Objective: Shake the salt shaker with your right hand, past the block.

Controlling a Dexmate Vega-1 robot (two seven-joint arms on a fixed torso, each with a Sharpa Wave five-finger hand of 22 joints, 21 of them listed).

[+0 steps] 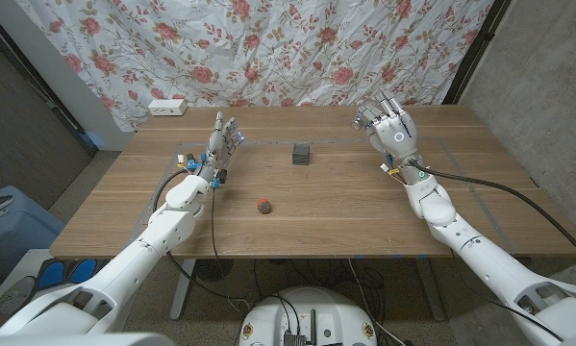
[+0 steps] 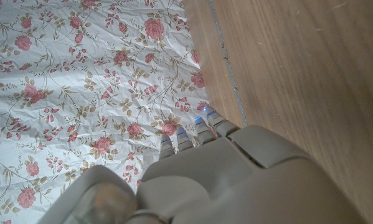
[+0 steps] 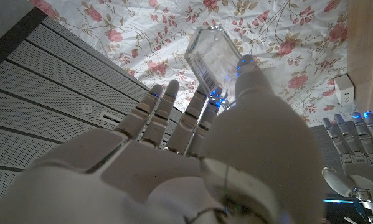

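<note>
My right hand [image 1: 391, 130] is raised above the table's far right part, to the right of the dark grey block [image 1: 301, 152]. In the right wrist view my right hand [image 3: 192, 155] holds a clear salt shaker [image 3: 212, 59] between thumb and fingers, seen against the floral curtain. In the head view the shaker is mostly hidden behind the fingers. My left hand [image 1: 220, 144] stands over the table's left part with its fingers apart and pointing towards the curtain, holding nothing; its palm side also shows in the left wrist view, and it appears in the right wrist view [image 3: 354, 149].
A small red object [image 1: 264, 206] lies on the wooden table [image 1: 345, 221] in front of the block. A white power strip [image 1: 167, 107] sits at the far left corner. A floral curtain [image 1: 297, 48] hangs behind the table.
</note>
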